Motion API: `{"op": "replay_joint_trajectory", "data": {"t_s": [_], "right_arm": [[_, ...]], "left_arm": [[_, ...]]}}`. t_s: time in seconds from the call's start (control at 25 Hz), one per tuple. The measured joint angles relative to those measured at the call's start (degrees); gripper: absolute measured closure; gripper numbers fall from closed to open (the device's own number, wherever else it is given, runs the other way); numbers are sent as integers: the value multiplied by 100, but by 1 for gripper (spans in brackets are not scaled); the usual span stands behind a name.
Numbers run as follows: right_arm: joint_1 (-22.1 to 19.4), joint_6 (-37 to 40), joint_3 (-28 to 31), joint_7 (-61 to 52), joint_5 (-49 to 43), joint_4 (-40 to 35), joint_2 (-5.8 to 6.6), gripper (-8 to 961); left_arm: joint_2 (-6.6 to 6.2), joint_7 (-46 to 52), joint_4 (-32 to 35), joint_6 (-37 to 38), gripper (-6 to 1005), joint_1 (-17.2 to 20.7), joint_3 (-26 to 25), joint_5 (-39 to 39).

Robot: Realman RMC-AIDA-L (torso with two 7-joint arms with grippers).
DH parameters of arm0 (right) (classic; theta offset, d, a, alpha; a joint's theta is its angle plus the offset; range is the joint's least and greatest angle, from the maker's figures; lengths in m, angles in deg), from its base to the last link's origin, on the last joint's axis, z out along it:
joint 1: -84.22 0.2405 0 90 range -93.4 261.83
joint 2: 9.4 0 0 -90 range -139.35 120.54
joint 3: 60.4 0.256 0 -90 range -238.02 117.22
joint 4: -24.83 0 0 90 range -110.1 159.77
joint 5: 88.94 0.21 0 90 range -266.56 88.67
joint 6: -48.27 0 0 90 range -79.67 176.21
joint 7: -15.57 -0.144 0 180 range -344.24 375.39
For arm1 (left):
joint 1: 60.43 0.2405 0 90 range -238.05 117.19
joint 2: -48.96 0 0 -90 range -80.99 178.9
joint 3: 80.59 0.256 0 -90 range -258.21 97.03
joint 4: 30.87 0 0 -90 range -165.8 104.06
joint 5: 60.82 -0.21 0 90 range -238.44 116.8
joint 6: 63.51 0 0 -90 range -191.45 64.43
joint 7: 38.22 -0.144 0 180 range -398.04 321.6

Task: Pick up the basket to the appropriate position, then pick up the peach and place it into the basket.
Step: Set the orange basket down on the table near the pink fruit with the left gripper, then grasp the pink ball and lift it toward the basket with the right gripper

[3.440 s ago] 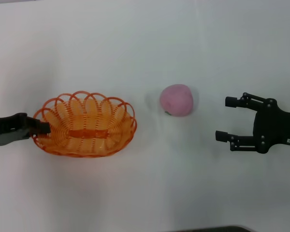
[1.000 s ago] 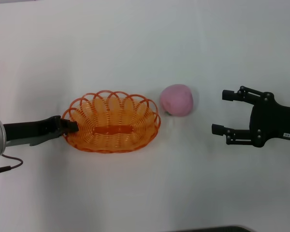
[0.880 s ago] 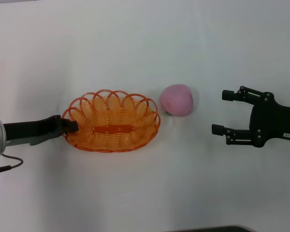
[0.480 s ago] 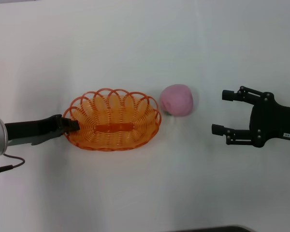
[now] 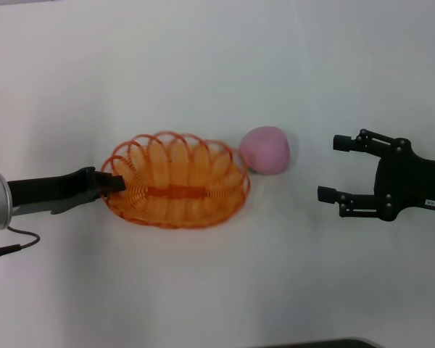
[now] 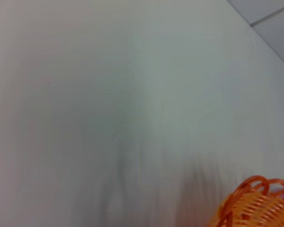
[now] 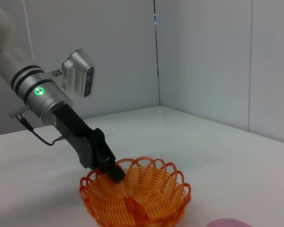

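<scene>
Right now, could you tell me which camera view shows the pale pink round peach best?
The head view: the pale pink round peach shows whole, beside the looped orange plastic basket held at its rim by the left hand. The right wrist view catches only its top edge; the left wrist view shows none of it.

Left gripper (image 5: 114,183) clamped on the basket (image 5: 175,191) rim, right gripper (image 5: 331,168) spread wide, hovering apart.

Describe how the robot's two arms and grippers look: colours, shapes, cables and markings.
The left gripper is slim and black, on a silver-grey wrist cylinder with dark rings, a green light, a boxy grey camera and a thin dark cable. The right gripper is black, with linkage fingers and a small white label.
</scene>
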Motion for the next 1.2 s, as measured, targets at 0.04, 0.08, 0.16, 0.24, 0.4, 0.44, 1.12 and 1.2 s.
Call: {"op": "replay_joint_trajectory", "data": {"t_s": [0.04, 0.08, 0.16, 0.24, 0.4, 0.44, 1.12, 1.2], "right_arm": [[0, 0, 0, 0, 0, 0, 0, 28], [0, 0, 0, 0, 0, 0, 0, 28], [0, 0, 0, 0, 0, 0, 0, 28], [0, 0, 0, 0, 0, -1, 0, 29], [0, 3, 0, 0, 0, -44, -5, 29], [0, 6, 0, 0, 0, -64, -14, 29], [131, 83, 9, -701, 0, -141, 15, 28], [170, 84, -4, -865, 0, -146, 41, 28]], "left_arm": [[0, -2, -2, 17, 924, -7, -8, 0], [0, -2, -7, 30, 920, -12, -12, -1], [0, 0, -28, 49, 913, -14, -33, -7], [0, -13, -47, 77, 850, -15, -80, -4], [0, -134, -51, 292, 639, -14, -274, 21], [-1, -192, -50, 360, 592, -14, -350, 36], [-69, -2990, -34, 1947, 368, -65, -2042, 37], [-60, -3644, -34, 2118, 368, -20, -2024, 3]]}}
